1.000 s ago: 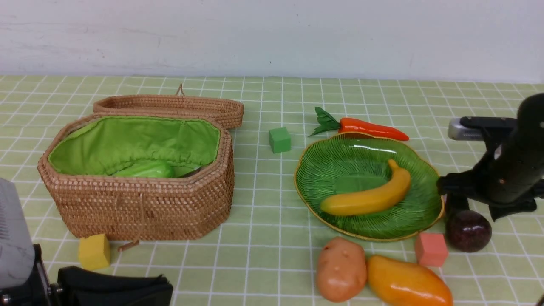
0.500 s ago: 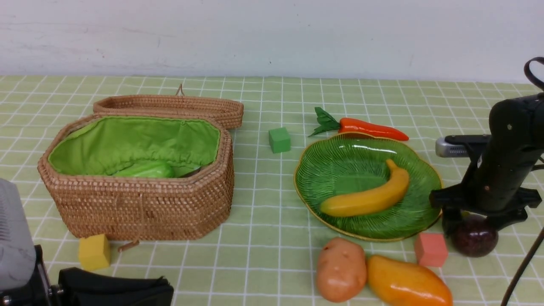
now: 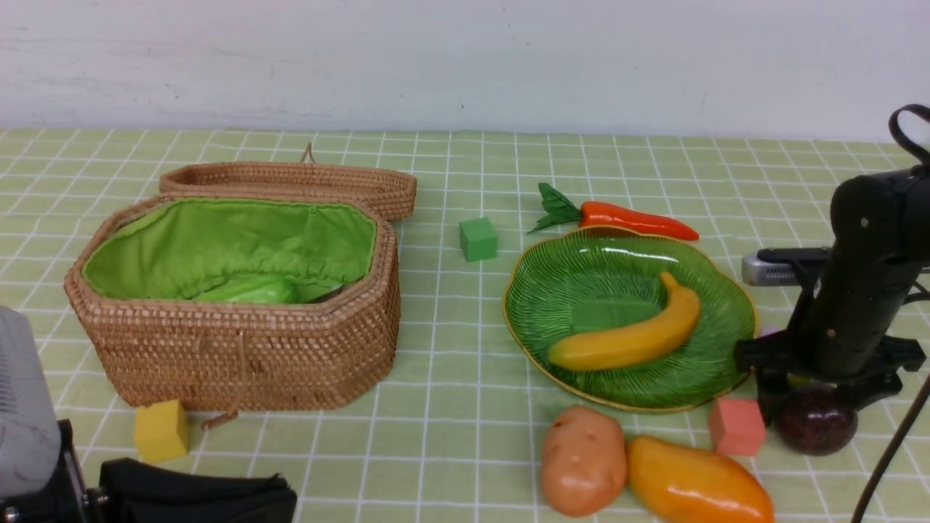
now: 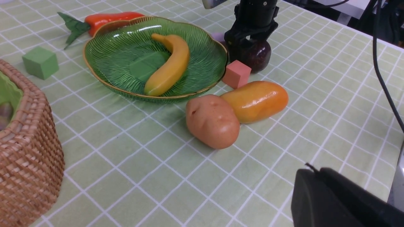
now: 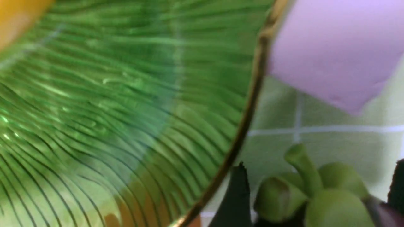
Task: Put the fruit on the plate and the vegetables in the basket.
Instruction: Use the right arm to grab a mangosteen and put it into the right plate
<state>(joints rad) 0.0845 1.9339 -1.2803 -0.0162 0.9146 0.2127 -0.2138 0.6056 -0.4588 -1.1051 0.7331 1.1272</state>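
nearest me, at the front-left edge of the table, my left gripper [image 3: 218,494] is raised with its jaws together. a yellow cube [image 3: 161,430] sits just ahead of it, by the basket's front corner. from there across to the potato [image 3: 583,460] the checked cloth [image 3: 450,443] is bare, the widest lane i have. the potato and the mango [image 3: 697,485] lie touching, side by side, just short of the plate's near rim.

a pink cube [image 3: 736,426] stands between the mango and that rim, just beside the mangosteen [image 3: 817,430], which rests on the cloth outside the plate's right edge. my right gripper [image 3: 817,407] points straight down over it, jaws wide apart, 1 finger on each side. i cannot tell whether they touch the skin. the forearm rises nearly upright above it.

the right wrist view gives what the front view hides: the fruit's green cap between 2 dark fingers, the gold rim close by, and a lilac cube [image 5: 334,53] just outside that rim.

further back, the plate [image 3: 552,305] holds 1 banana [image 3: 632,338] lying diagonally. the basket [image 3: 240,356] stands open well to the left, with a light green gourd [image 3: 251,290] inside. a green cube [image 3: 478,239] sits in the gap between them. the carrot [image 3: 632,219] lies against the plate's far rim, and the lid [image 3: 290,181] lies flat behind the basket.
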